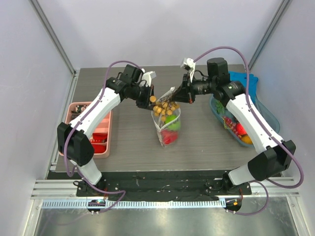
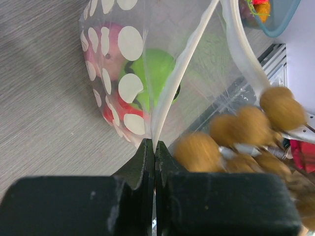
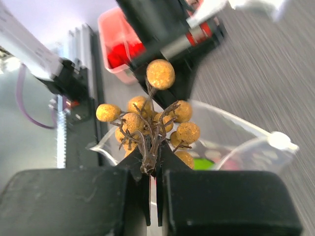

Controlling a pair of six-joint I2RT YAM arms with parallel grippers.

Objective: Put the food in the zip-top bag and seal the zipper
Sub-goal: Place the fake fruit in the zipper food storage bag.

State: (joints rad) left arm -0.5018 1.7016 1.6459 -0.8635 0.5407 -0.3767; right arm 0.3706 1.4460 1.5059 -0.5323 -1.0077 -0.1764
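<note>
The clear dotted zip-top bag [image 1: 168, 127] stands at the table's middle with green, red and pink food inside [image 2: 152, 73]. My left gripper [image 1: 147, 102] is shut on the bag's mouth edge, pinching the whitish zipper strip [image 2: 179, 73]. My right gripper [image 1: 176, 96] is shut on the brown stem of a cluster of tan-yellow round fruits [image 1: 164, 109] and holds it right over the open bag mouth. The cluster also shows in the right wrist view [image 3: 150, 120] and, blurred, in the left wrist view [image 2: 236, 135].
A pink compartment tray [image 1: 96, 129] sits at the left under the left arm. A clear blue-tinted tub [image 1: 236, 123] with red, orange and green pieces sits at the right under the right arm, with a blue lid [image 1: 244, 81] behind it.
</note>
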